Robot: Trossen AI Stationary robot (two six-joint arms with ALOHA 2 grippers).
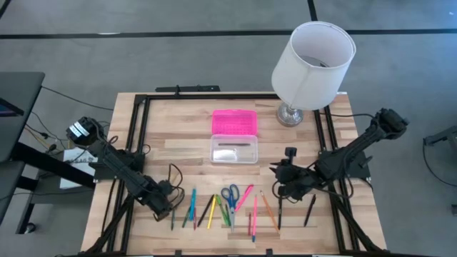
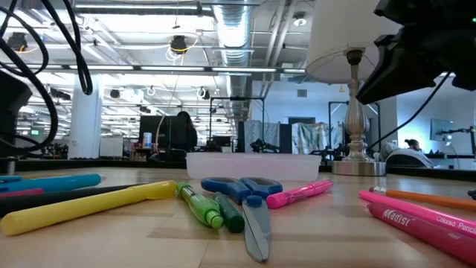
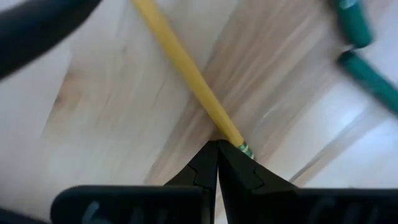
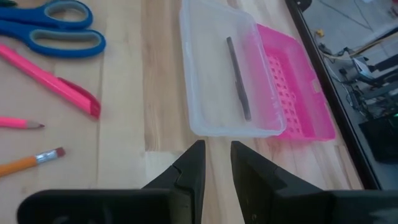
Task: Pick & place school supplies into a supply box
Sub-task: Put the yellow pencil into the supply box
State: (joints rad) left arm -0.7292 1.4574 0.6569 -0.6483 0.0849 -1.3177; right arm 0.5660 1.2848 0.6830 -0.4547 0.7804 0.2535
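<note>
Inside, clear plastic box (image 4: 230, 74); 1 thin grey pencil (image 4: 238, 78); perforated pink lid (image 4: 292, 87).

You get even, bright overhead light from above the table, with soft, short shadows under the white fabric lampshade (image 1: 314, 63). At table height, ceiling strip lights glare in the upper left, and the near pink colored pencil (image 2: 424, 220) blurs. Your left wrist view is smeared throughout (the green items especially).

Matt wood table (image 1: 171, 143); clear glossy plastic supply box (image 4: 217, 81).
</note>
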